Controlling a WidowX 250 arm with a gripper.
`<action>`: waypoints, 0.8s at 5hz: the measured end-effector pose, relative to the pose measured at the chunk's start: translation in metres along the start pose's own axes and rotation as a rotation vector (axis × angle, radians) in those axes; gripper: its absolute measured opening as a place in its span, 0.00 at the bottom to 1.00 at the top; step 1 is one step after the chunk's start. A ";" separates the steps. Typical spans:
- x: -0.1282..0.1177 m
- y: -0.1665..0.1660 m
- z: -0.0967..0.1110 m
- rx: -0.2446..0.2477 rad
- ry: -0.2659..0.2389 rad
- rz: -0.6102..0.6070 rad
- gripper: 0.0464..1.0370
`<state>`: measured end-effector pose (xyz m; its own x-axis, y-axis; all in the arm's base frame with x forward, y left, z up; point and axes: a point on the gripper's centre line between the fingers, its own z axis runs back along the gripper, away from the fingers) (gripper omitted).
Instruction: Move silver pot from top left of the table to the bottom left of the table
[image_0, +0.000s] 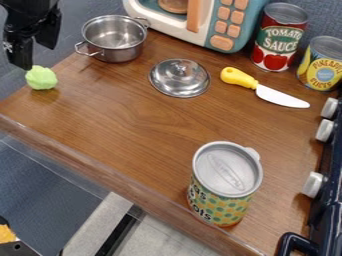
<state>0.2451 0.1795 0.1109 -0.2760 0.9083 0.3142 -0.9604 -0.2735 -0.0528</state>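
Our jaws (35, 52) hang apart; the silver pot (115, 41) sits at the counter's (153, 120) 11 o'clock, approx. 3 o'clock from them, handles (89, 54) on an 8-to-2 line, so we prob. need to go sideways first.

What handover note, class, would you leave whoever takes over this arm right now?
Pincer: open and empty, upper left, near the green item.
Silver pot: upright and uncovered at the table's top left; metal lid lies to its right.
Done: pot not yet at bottom left.
Left: grasp pot, carry it to bottom left, release.
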 end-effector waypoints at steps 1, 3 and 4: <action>-0.003 0.001 -0.006 0.021 0.011 -0.005 0.96; -0.020 -0.018 0.010 -0.040 0.095 -0.041 0.96; -0.036 -0.032 0.024 -0.098 0.134 -0.064 0.96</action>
<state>0.2862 0.1476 0.1240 -0.2108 0.9586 0.1915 -0.9734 -0.1878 -0.1311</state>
